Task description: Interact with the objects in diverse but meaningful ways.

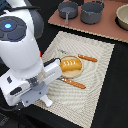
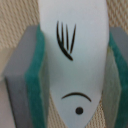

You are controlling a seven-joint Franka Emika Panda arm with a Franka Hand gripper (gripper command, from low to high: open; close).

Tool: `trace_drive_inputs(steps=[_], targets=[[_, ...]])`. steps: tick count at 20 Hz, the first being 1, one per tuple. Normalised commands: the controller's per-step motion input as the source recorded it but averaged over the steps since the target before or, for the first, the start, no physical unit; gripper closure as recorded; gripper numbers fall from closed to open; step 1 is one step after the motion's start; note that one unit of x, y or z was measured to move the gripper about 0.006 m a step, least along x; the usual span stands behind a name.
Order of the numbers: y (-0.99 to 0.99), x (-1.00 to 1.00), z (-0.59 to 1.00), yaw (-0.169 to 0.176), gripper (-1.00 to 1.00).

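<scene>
I have the arm low over the near corner of the mat, its jaws closed on a small white piece.

From the exterior view, the white arm fills that view's left and hides most of the gripper; the striped placemat lies under it on the dark table. On the mat sits the round tan plate with the golden-orange bread loaf on it, and one wooden-handled utensil lies on its far side and another on its near side. Grey pots stand on the board at the back. In the wrist view, the gripper has its green-padded fingers pressed against both sides of the white elongated piece, which carries black drawn marks.
</scene>
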Motion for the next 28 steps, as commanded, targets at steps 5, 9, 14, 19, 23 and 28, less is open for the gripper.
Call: trace_drive_inputs(steps=[5, 9, 14, 19, 23, 28], targets=[[0.53, 0.0, 1.0, 0.0, 1.0], [0.58, -0.06, 0.99, 0.0, 1.0], [0.57, -0.22, 0.76, 0.0, 1.0], [0.65, -0.47, 0.2, 0.0, 1.0], [0.72, -0.66, -0.06, 0.005, 1.0], [0.74, -0.66, -0.22, 0.001, 1.0]])
